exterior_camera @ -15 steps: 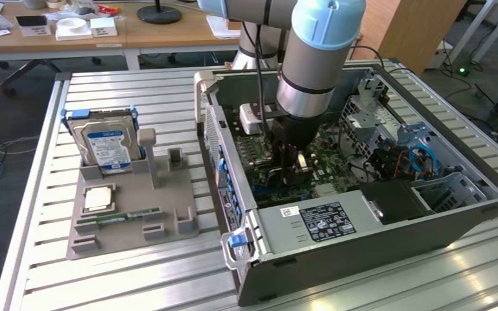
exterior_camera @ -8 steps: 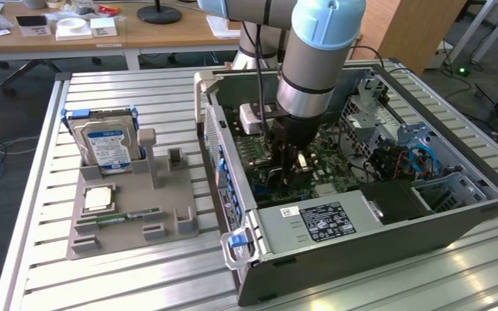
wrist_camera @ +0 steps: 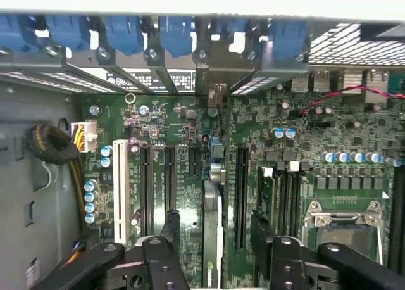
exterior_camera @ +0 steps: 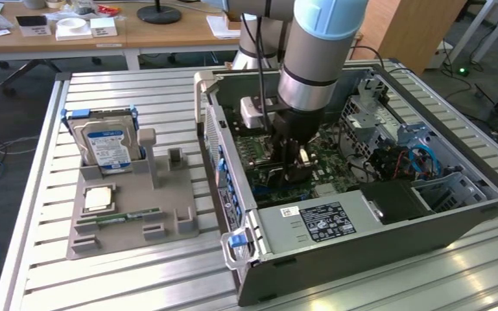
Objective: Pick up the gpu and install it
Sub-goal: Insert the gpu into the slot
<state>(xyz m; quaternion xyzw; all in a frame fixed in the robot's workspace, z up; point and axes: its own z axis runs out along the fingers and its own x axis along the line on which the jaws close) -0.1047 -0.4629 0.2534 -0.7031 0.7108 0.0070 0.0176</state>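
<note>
Gripper open and empty, end effector [wrist_camera: 215,236] over motherboard [wrist_camera: 316,151]

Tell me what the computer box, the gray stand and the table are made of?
The computer box looks like sheet metal: thin gray walls with punched holes. The gray stand seems to be matte plastic, with a dull, even colour and chunky molded slots. The table looks like bare aluminium: silvery, ribbed slats that catch the light. The claw is open and holds nothing.

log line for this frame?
gripper: open, empty | thin dark gpu card: edge-on over green motherboard slots | open grey PC case
</note>
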